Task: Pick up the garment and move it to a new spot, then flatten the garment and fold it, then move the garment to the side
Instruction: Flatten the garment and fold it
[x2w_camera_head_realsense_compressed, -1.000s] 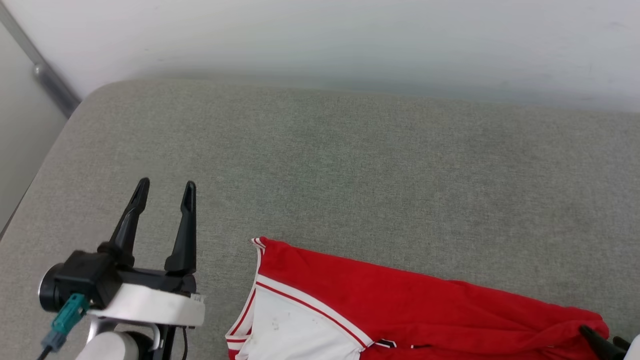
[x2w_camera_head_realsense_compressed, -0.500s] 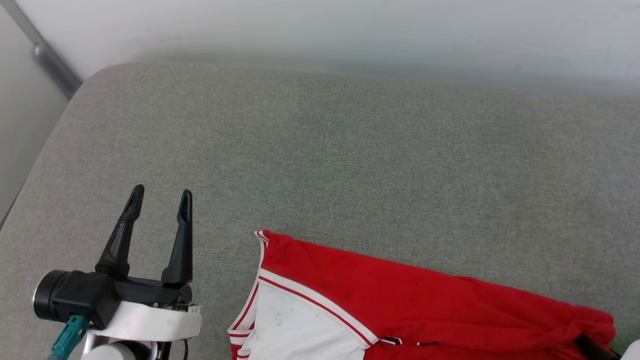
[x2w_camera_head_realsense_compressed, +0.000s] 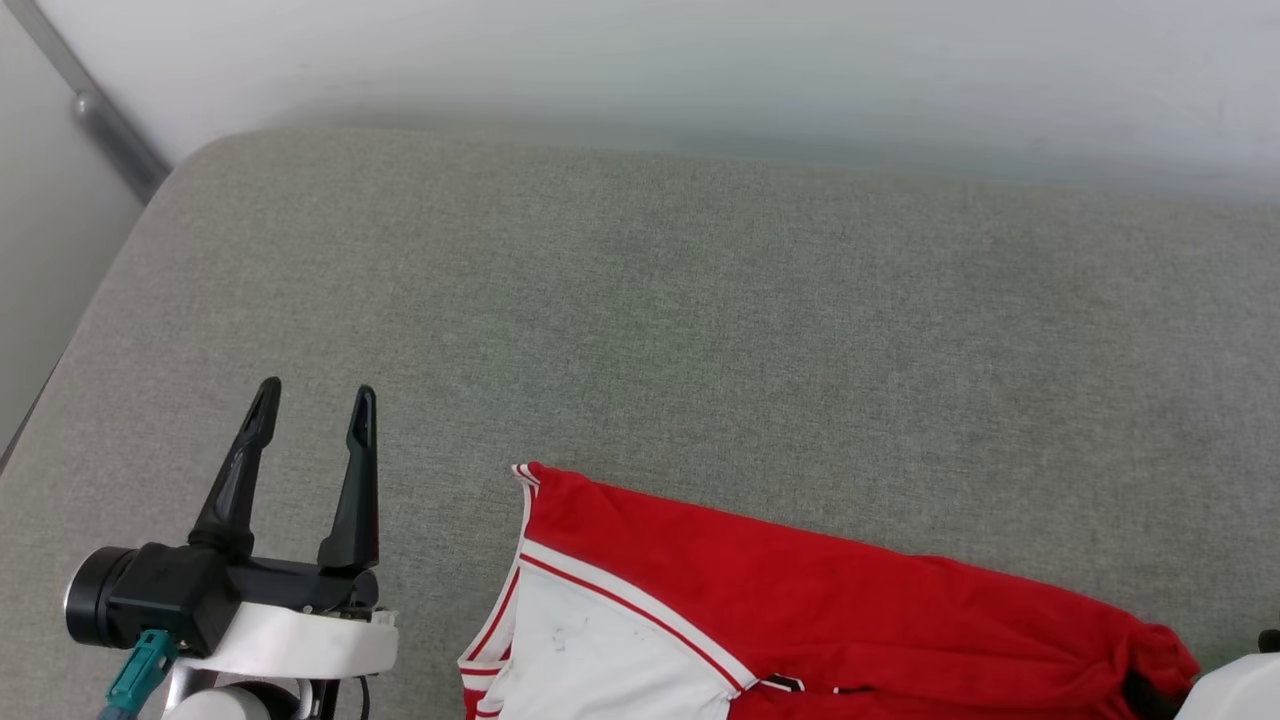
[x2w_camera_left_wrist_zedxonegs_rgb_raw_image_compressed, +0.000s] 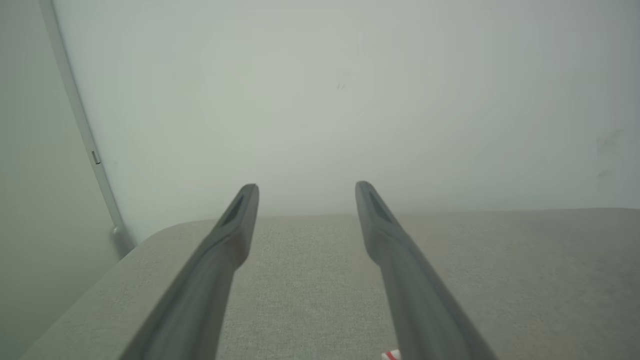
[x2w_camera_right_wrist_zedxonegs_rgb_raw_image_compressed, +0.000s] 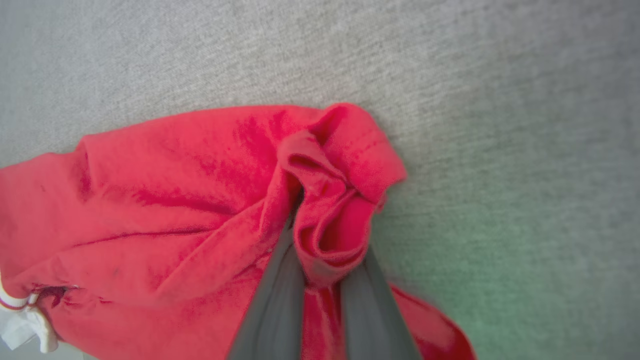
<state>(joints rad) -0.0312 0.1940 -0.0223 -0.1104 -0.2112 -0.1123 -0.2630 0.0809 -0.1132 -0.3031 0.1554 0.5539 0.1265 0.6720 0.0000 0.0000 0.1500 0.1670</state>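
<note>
On a grey cushion (x2w_camera_head_realsense_compressed: 700, 300), the red garment (x2w_camera_head_realsense_compressed: 800, 590) lies with its long axis left to right, white sleeve (x2w_camera_head_realsense_compressed: 590, 650) at the left end. The right gripper (x2w_camera_right_wrist_zedxonegs_rgb_raw_image_compressed: 327, 250) pinches a bunched fold at its right end; the left gripper (x2w_camera_head_realsense_compressed: 315, 400) hovers spread, left of it.

garment (x2w_camera_head_realsense_compressed: 830, 610) shows no legible lettering, no labels or signs readable

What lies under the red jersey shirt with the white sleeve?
The red jersey shirt rests on the grey woven fabric cushion, visible around it. The part directly beneath the cloth is covered.
</note>
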